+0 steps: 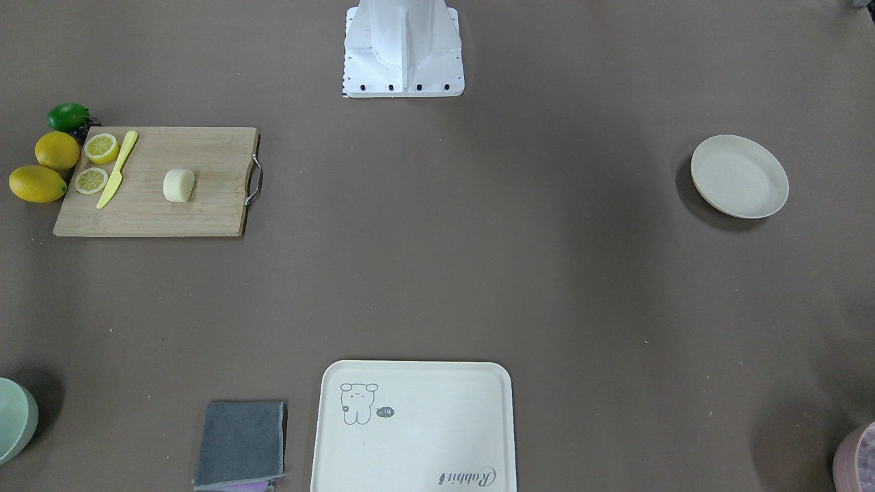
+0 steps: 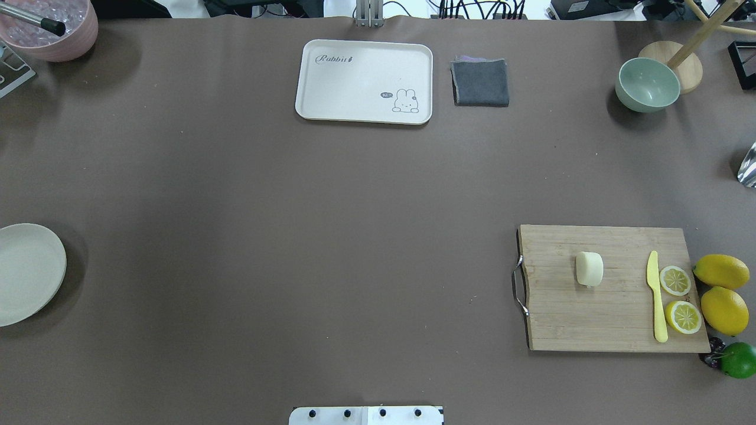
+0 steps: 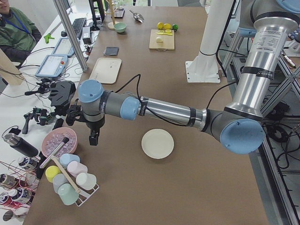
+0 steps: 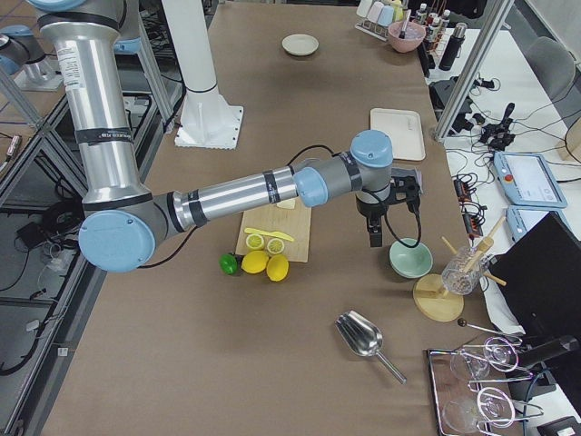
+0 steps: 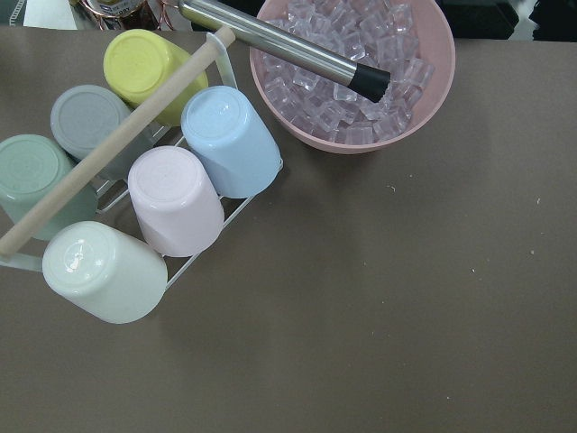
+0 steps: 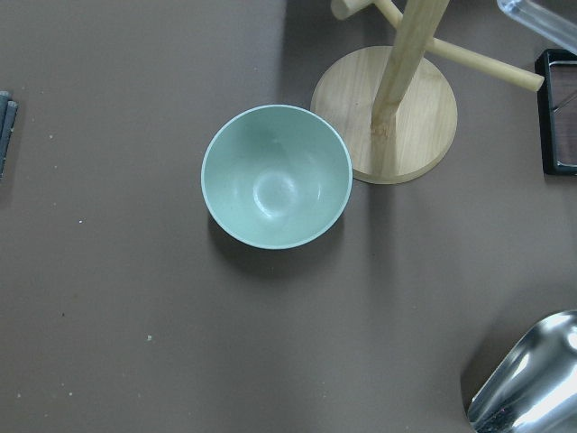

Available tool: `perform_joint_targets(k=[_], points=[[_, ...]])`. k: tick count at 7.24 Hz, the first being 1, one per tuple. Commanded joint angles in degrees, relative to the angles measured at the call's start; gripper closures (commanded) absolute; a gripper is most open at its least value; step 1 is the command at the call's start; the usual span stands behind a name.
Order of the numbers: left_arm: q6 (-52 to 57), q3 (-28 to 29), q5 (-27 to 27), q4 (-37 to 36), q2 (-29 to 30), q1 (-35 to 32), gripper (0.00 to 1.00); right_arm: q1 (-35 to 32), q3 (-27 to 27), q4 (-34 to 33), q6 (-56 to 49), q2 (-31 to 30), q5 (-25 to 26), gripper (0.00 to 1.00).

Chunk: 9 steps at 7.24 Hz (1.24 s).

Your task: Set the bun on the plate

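The bun (image 1: 179, 185) (image 2: 589, 269) (image 3: 160, 40) lies alone near the middle of a wooden cutting board (image 2: 608, 295). At the opposite end of the table sits the round off-white plate (image 1: 739, 176) (image 2: 26, 274) (image 3: 157, 143) (image 4: 300, 44) with nothing on it. My left gripper (image 3: 93, 138) shows only in the exterior left view, hanging above the table between the plate and a pink bowl of ice; I cannot tell whether it is open or shut. My right gripper (image 4: 375, 238) shows only in the exterior right view, above a green bowl, far from the bun; its state is also unclear.
On the board lie a yellow knife (image 2: 655, 298) and two lemon halves (image 2: 679, 298); whole lemons (image 2: 722, 289) and a lime (image 2: 738, 360) sit beside it. A cream tray (image 2: 364, 81), grey cloth (image 2: 480, 82), green bowl (image 6: 276, 176), wooden stand (image 6: 388, 113), metal scoop (image 6: 532, 383), ice bowl (image 5: 356, 72) and cup rack (image 5: 135, 171) line the far edge.
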State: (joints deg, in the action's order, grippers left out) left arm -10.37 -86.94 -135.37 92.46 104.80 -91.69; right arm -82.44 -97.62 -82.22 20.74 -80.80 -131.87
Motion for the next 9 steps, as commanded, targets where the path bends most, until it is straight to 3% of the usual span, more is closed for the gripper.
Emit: perform_joint_targets(k=[1,9], points=[[0.00,0.02,0.02,0.08,0.06,0.28,0.02,0.00,0.06,0.04,0.09,0.11,0.12,0.00],[0.44,-0.68,0.20,0.70,0.32,0.54,0.02,0.00,0.07,0.39,0.35,0.29,0.57,0.00]])
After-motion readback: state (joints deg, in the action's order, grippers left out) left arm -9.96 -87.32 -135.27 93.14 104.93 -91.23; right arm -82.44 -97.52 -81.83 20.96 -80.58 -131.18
